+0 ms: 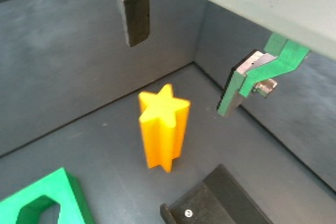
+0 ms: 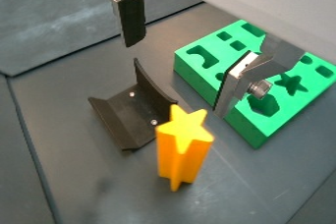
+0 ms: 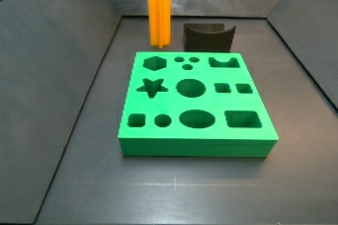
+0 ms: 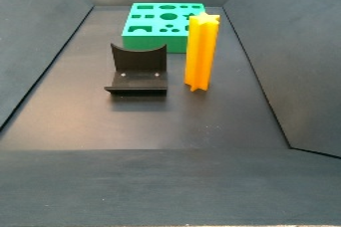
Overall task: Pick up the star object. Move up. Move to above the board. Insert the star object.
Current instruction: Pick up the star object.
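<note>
The star object (image 1: pixel 163 128) (image 2: pixel 182 145) is a tall orange prism with a star-shaped top, standing upright on the dark floor. My gripper (image 1: pixel 180 77) (image 2: pixel 178 74) hangs open above it in both wrist views, with one dark-padded finger (image 1: pixel 136 19) on each side and nothing between them. The star object (image 3: pixel 160 16) (image 4: pixel 201 52) stands beside the fixture, just past the board's far edge. The board (image 3: pixel 199 146) (image 4: pixel 173 30) (image 2: pixel 269 120) (image 1: pixel 53 187) is a thick green slab with shaped holes, a star hole among them. Only one side view shows the tips of the gripper.
The dark fixture (image 2: pixel 132 118) (image 3: pixel 209 37) (image 4: pixel 136 69) (image 1: pixel 217 206), with a curved back wall, stands right next to the star object. Sloping dark grey walls (image 3: pixel 79 61) (image 4: pixel 266 62) enclose the floor on all sides.
</note>
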